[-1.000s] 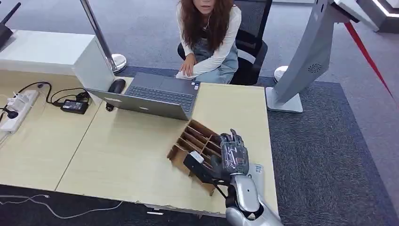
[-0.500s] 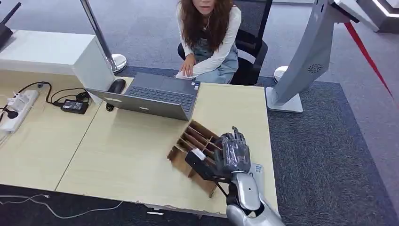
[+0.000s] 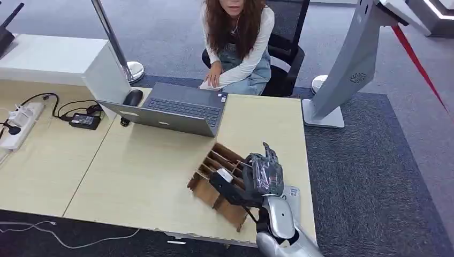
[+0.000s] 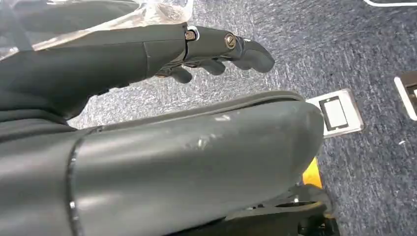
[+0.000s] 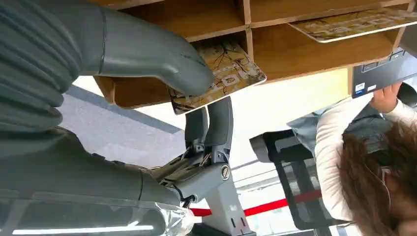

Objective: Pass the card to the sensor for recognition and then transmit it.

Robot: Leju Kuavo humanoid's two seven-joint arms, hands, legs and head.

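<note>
A brown cardboard slotted organizer (image 3: 206, 184) lies near the table's front right corner. My right hand (image 3: 263, 174) reaches into it from the front. In the right wrist view the thumb (image 5: 147, 54) presses on a brown patterned card (image 5: 221, 73) that sticks out of one slot, and the dark fingers (image 5: 219, 123) sit on the card's other side, so the card is pinched. A second patterned card (image 5: 354, 24) lies in a neighbouring slot of the organizer (image 5: 295, 54). My left hand (image 4: 196, 46) hangs over the carpet, its fingers loosely extended and holding nothing.
A person (image 3: 238, 37) sits across the table behind an open laptop (image 3: 176, 107). A small white flat device (image 3: 292, 194) lies by my right forearm at the table edge. A mouse (image 3: 133, 97), charger and power strip (image 3: 19, 123) sit at the left, a grey stand (image 3: 342, 69) at the right.
The organizer has slid slightly toward the table's front edge with my right hand in it, and the hand's fingers have tipped a little upward. The person and the laptop have not moved.
</note>
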